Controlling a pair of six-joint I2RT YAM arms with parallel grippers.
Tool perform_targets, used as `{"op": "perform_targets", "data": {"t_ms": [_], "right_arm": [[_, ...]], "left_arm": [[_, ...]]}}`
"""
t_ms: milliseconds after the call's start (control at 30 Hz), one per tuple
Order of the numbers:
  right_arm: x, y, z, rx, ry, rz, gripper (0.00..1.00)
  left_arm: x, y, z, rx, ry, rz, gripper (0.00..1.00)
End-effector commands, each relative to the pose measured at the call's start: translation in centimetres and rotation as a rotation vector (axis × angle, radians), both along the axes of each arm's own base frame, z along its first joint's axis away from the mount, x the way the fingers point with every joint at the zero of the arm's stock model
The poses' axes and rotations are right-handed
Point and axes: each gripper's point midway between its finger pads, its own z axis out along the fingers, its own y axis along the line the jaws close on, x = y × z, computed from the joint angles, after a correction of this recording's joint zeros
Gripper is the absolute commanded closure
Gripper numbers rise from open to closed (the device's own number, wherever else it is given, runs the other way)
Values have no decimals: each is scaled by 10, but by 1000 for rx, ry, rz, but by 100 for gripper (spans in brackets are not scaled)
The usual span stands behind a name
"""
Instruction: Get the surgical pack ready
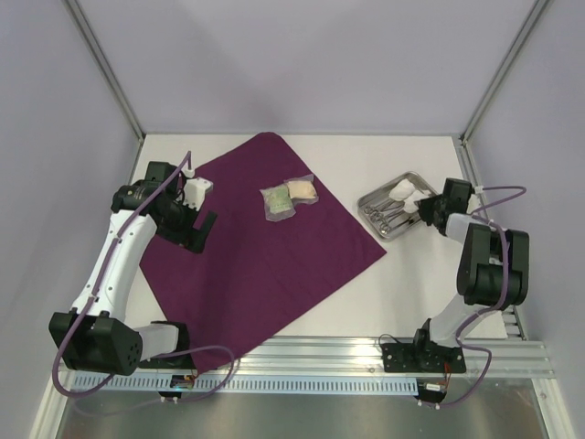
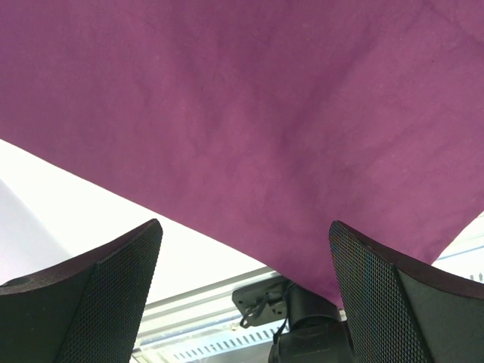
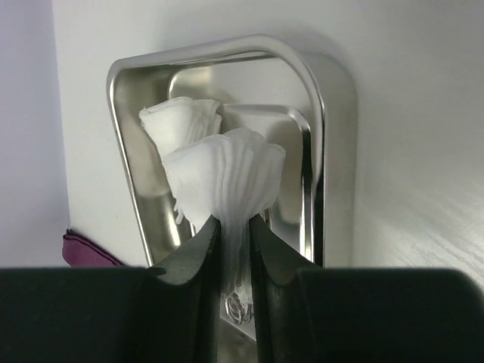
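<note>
The deep-purple cloth [image 1: 265,242] lies spread flat on the table, with two clear packets [image 1: 289,197] near its far middle. To its right stands the steel tray [image 1: 369,198], holding metal forceps [image 1: 384,218] and white gauze [image 1: 402,190]. My right gripper [image 1: 422,209] hovers over the tray's right end. It [image 3: 234,223] is shut on a bunched gauze square [image 3: 227,178], lifted above another gauze [image 3: 178,121] in the tray [image 3: 318,113]. The forceps rings [image 3: 240,306] show below the jaws. My left gripper [image 1: 196,230] hangs open over the cloth's left part [image 2: 265,113], its fingers [image 2: 113,302] holding nothing.
White tabletop [image 1: 393,293] lies bare between the cloth and the near rail [image 1: 366,361]. Grey walls and metal frame posts [image 1: 498,73] close in the back and sides. The left arm's base [image 2: 302,321] shows beside the cloth's near corner.
</note>
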Motion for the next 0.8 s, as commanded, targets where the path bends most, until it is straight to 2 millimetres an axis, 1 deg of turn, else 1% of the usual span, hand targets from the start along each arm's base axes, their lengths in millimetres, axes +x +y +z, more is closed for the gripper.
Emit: {"op": "perform_targets", "data": {"t_ms": [0, 33, 233, 267, 333, 367, 400, 433, 533, 567, 633, 733, 767], "right_arm": [[21, -14, 11, -9, -63, -62, 99], [23, -15, 6, -9, -52, -61, 100], [29, -16, -2, -12, -36, -56, 99], [31, -22, -1, -37, -35, -80, 99], [31, -23, -6, -44, -20, -79, 94], [32, -26, -7, -51, -15, -83, 87], [34, -26, -7, -50, -8, -83, 86], [34, -26, -12, -49, 8, -82, 84], [35, -25, -12, -46, 12, -78, 79], [35, -26, -11, -42, 10, -86, 76], [33, -27, -10, -48, 12, -90, 73], [30, -28, -6, -54, 14, -96, 63], [30, -28, -5, -58, 13, -97, 57]], "left_arm": [[1, -2, 3, -14, -25, 10, 0], [1, -3, 3, -16, -26, 9, 0], [2, -3, 4, -17, -30, 6, 0], [3, -3, 4, -17, -30, 6, 0], [3, -3, 4, -18, -31, 4, 0], [3, -3, 4, -18, -32, 5, 0], [3, -3, 5, -19, -34, 2, 0], [3, -3, 5, -18, -36, 4, 0], [3, -3, 8, -20, -45, 2, 0], [3, -4, 8, -22, -46, 2, 0], [2, -3, 9, -22, -49, 1, 0], [2, -4, 11, -26, -57, -2, 0], [2, -4, 12, -27, -60, -4, 0]]}}
